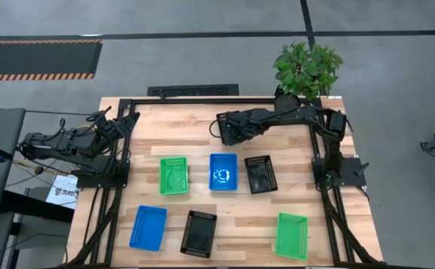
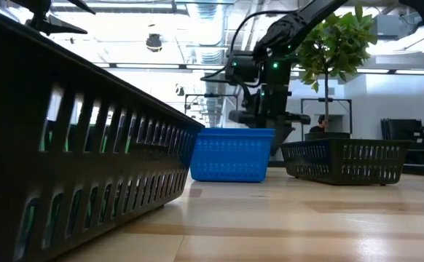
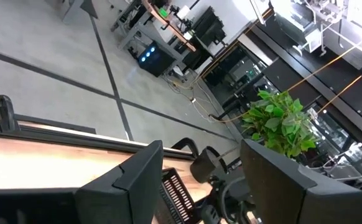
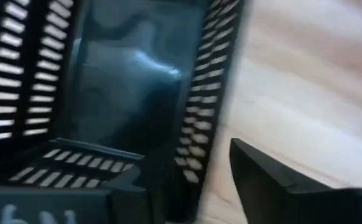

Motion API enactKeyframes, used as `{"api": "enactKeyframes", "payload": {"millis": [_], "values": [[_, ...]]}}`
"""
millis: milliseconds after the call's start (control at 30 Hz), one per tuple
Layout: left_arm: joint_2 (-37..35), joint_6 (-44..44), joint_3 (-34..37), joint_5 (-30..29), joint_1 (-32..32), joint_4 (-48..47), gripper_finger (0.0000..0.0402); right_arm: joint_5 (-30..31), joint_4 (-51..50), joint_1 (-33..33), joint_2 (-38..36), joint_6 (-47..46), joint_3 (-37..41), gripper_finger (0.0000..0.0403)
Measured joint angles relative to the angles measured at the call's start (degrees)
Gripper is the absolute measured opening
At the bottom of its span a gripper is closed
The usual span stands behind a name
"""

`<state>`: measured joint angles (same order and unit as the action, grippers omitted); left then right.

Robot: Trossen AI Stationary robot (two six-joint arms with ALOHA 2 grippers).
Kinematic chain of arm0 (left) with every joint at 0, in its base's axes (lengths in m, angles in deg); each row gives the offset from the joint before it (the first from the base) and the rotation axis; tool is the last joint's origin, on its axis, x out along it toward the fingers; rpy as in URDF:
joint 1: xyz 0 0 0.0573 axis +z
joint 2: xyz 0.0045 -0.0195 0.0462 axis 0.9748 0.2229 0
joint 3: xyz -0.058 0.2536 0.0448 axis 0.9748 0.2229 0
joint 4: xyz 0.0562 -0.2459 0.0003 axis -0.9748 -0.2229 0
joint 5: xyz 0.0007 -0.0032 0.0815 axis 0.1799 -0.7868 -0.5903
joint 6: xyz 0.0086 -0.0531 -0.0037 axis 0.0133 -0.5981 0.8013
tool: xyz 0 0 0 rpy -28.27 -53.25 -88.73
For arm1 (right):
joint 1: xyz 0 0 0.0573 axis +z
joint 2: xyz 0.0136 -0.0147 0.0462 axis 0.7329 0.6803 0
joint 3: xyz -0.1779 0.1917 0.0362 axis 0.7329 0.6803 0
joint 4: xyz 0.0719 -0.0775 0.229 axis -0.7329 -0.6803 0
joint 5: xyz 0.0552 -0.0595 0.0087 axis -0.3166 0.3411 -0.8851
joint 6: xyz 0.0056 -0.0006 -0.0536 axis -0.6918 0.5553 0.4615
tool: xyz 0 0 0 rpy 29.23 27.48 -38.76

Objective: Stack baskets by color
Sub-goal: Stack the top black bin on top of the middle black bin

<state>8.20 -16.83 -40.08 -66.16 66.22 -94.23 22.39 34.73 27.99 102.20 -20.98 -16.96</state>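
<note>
Just below the right end effector sits a black basket, one dark finger inside its wall and one outside over the bare table, parted, gripping nothing that I can see. Best to centre the wall between the fingers before closing. The left end effector waits open, empty, well apart.

white hand-marked characters on the right gripper, sheet of paper beside the desk bears large letters that seem to begin SA, the rest of its print not readable
</note>
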Motion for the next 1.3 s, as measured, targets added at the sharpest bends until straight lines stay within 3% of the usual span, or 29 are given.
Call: {"api": "enactKeyframes", "payload": {"millis": [233,400,633,767,933,1133,1300], "values": [[-0.02,-0.10,0.00,-1.51,-0.02,-0.63,0.0203,-1.21,0.41,-0.97,-0.18,1.62,-0.05,0.0021],[0.00,-0.88,0.00,-1.52,0.00,-0.81,0.0203,-1.53,0.38,-2.06,-2.40,1.13,-0.03,0.0018],[0.00,-0.99,0.00,-1.45,-0.02,-0.82,0.0203,-1.39,-5.70,-0.05,-14.72,-1.30,-0.03,0.0016],[0.00,-1.05,0.00,-1.44,0.00,-0.83,0.0203,-1.03,-16.95,7.05,-22.65,-8.76,-0.05,0.0007],[0.00,-0.99,0.00,-1.25,-0.02,-0.85,0.0203,0.76,-29.65,21.57,-28.59,-27.78,2.03,0.0018],[0.00,-0.86,0.00,-1.27,-0.02,-0.86,0.0203,2.88,-31.15,39.28,-29.74,-52.12,6.82,0.0014],[0.00,-0.40,0.00,-1.30,-0.01,-0.85,0.0203,5.43,-30.66,45.16,-26.37,-59.96,7.45,0.0013]]}}
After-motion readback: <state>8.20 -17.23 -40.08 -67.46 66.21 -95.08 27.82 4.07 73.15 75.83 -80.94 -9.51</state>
